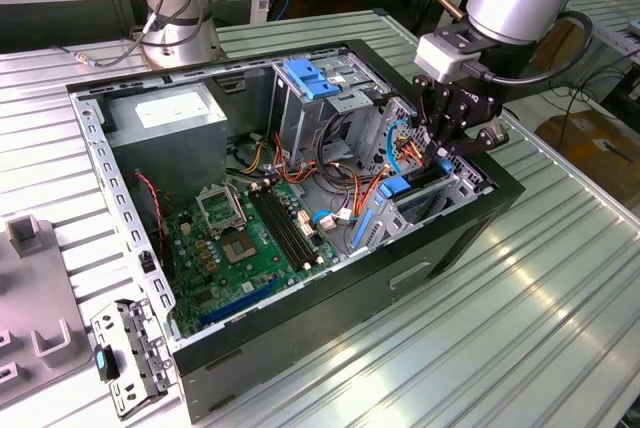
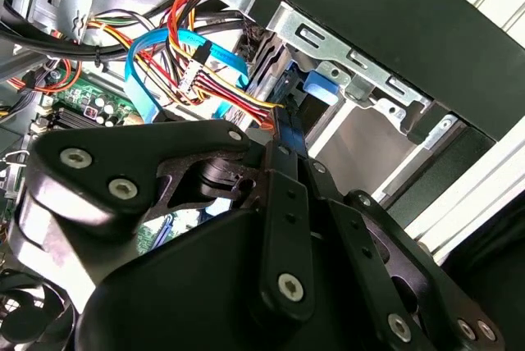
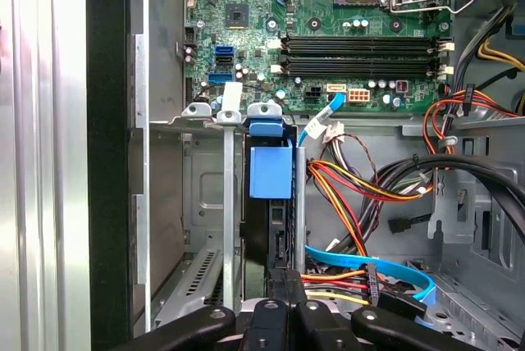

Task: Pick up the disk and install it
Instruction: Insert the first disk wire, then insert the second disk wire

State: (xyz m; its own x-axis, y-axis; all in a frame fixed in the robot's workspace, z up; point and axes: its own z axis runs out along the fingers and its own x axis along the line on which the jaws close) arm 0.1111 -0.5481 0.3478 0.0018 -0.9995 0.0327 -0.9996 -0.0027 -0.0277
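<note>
A: As the exterior view shows it, where does the gripper [image 1: 447,143] stand relative to the disk [image 1: 418,185]?

B: The gripper hangs over the drive cage [image 1: 455,188] at the computer case's [image 1: 420,268] 3 o'clock corner. The disk sits on edge in that cage, directly beneath the fingers, long axis running from 8 to 2 o'clock.

A: And the first wrist view?

B: The disk's blue rail tab [image 3: 270,172] lies at 12 o'clock from the gripper [image 3: 283,306], between the cage walls, with the motherboard [image 3: 328,23] beyond. The long axis runs straight away from the fingers.

A: The second wrist view?

B: The gripper [image 2: 289,134] reaches into the cage beside the cables [image 2: 205,72]. The fingers appear drawn together near the disk's [image 2: 267,60] edge, though the linkage hides the tips; they are shut too far to have the disk between them.
</note>
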